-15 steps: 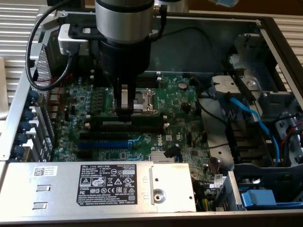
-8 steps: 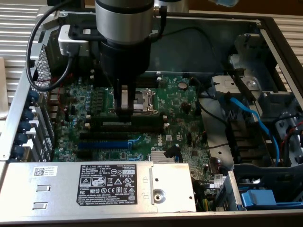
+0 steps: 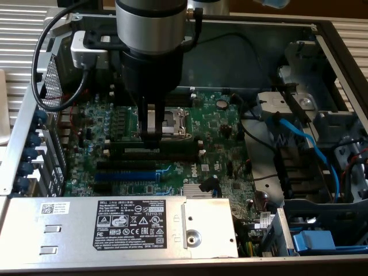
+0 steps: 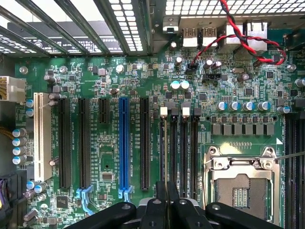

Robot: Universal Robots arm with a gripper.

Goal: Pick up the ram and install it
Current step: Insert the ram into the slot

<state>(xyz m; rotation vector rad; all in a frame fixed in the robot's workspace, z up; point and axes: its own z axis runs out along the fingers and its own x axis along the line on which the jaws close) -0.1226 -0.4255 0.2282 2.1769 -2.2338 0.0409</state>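
A long, narrow green circuit stick, the ram (image 4: 165, 160), is seen edge-on, pinched between the black gripper (image 4: 167, 202) fingers above the long black memory slots (image 4: 184, 152); one face shows in the exterior view, but its lower edge is hidden.

Green motherboard (image 3: 215, 167) in open metal case (image 3: 17, 144), empty CPU socket (image 4: 242, 191), blue slot (image 4: 124, 143) between black slots (image 4: 144, 143), white slot (image 4: 42, 136) further out, labelled power supply (image 3: 132, 221), blue cables (image 3: 290, 127), red-black twisted wires (image 4: 238, 38) by rear ports (image 4: 196, 36).
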